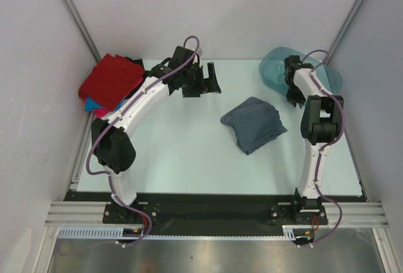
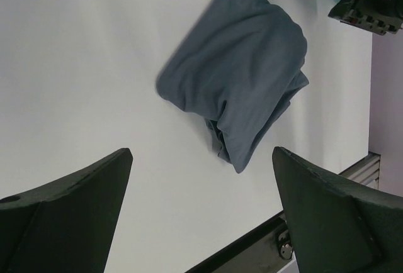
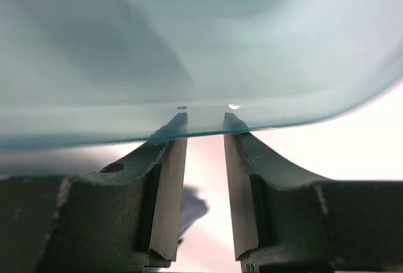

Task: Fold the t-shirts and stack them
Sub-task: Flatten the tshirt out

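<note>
A slate grey-blue t-shirt (image 1: 253,124) lies loosely bunched on the white table, right of centre. It fills the upper middle of the left wrist view (image 2: 239,78). At the back left a red t-shirt (image 1: 108,79) tops a pile, with a bright blue t-shirt (image 1: 94,104) showing under it and black cloth (image 1: 133,63) behind. My left gripper (image 1: 204,84) hangs wide open above the table left of the grey shirt, its jaws (image 2: 201,153) holding nothing. My right gripper (image 1: 295,100) is at the teal tub; its jaws (image 3: 205,117) stand a little apart around nothing.
The translucent teal tub (image 1: 277,68) sits at the back right corner and its wall (image 3: 189,46) crosses over the right fingertips. Grey walls close in the table on three sides. The table's front edge with a black strip and metal rail (image 2: 371,166) lies near the arm bases.
</note>
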You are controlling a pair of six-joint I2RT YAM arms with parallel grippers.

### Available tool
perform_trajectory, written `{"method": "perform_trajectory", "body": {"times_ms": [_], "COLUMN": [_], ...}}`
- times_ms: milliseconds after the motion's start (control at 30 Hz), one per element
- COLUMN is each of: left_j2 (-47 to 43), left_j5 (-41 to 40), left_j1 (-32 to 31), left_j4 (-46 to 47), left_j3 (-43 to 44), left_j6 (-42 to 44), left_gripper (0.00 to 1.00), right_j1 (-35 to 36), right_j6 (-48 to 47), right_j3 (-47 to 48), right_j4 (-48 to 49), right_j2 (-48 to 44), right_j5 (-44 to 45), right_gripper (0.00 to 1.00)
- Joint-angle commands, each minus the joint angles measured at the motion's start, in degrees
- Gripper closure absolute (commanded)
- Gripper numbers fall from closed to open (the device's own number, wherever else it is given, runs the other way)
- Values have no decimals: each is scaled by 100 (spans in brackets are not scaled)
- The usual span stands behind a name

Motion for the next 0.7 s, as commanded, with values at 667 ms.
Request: {"method": "perform_trajectory", "body": {"times_ms": [667], "left_j2": [351], "left_j5": [106], "left_j1": [-24], "left_j4": [-326], "left_j3": [724], "left_j6": [230], "left_gripper": [0], "right_j1": [-680], "right_j6": [-59], "right_j3": [3038], "right_j4": [-700], "right_j2": [1621], "right_j5": [-930], "right_gripper": [55]}}
